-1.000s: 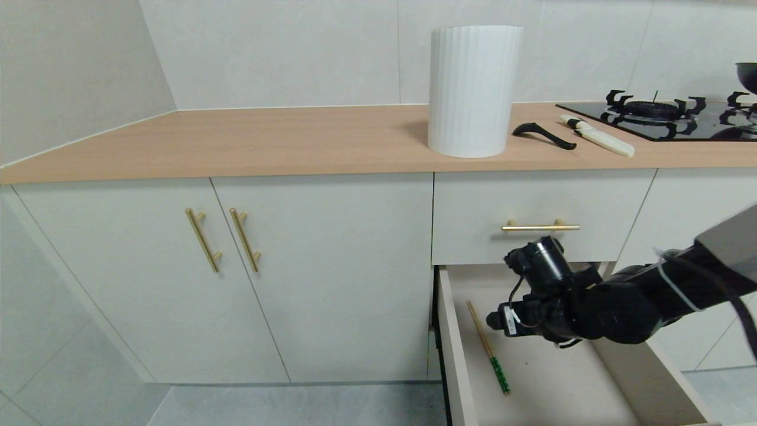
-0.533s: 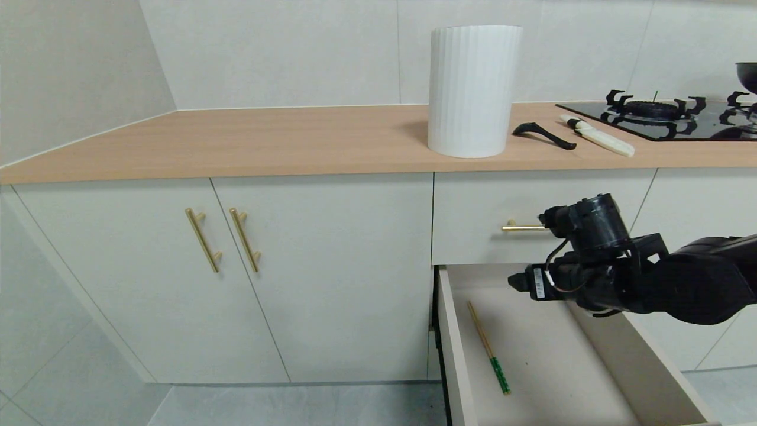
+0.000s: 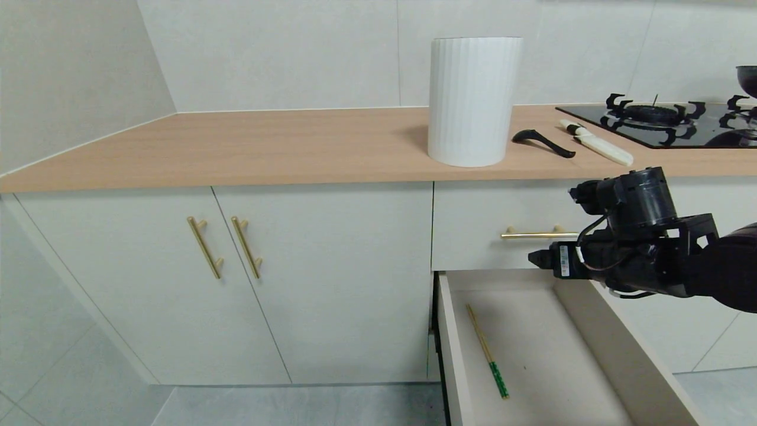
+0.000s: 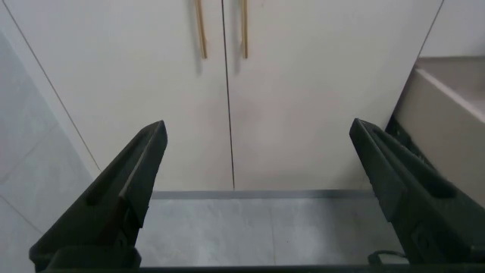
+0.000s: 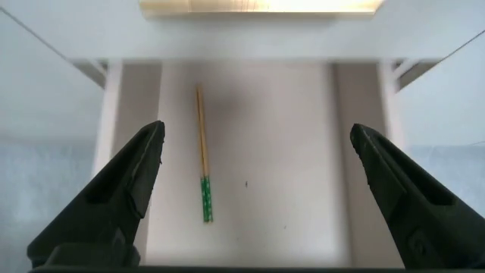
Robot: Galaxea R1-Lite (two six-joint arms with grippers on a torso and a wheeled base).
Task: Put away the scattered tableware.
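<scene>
Right pincer (image 3: 539, 259) hangs above the open drawer (image 3: 621, 361), level with the brass handle (image 3: 539, 234) of the closed drawer front above it. Its fingers are spread wide, released, nothing between them. Down inside the drawer, a pair of chopsticks (image 5: 202, 176) with green ends lies flat on the floor of the box, near the wall on the robot's left, well apart from the pincer.

Up on the counter (image 3: 266, 148), two pieces are out: a black spoon (image 3: 541, 141) and a pale knife (image 3: 597, 142), side by side, between the tall white ribbed container (image 3: 473, 100) and the black hob (image 3: 656, 121).

Left pincer (image 4: 257, 125) is also released, fingers wide and empty, facing the pair of cabinet doors (image 4: 303, 83) with grey floor below.
</scene>
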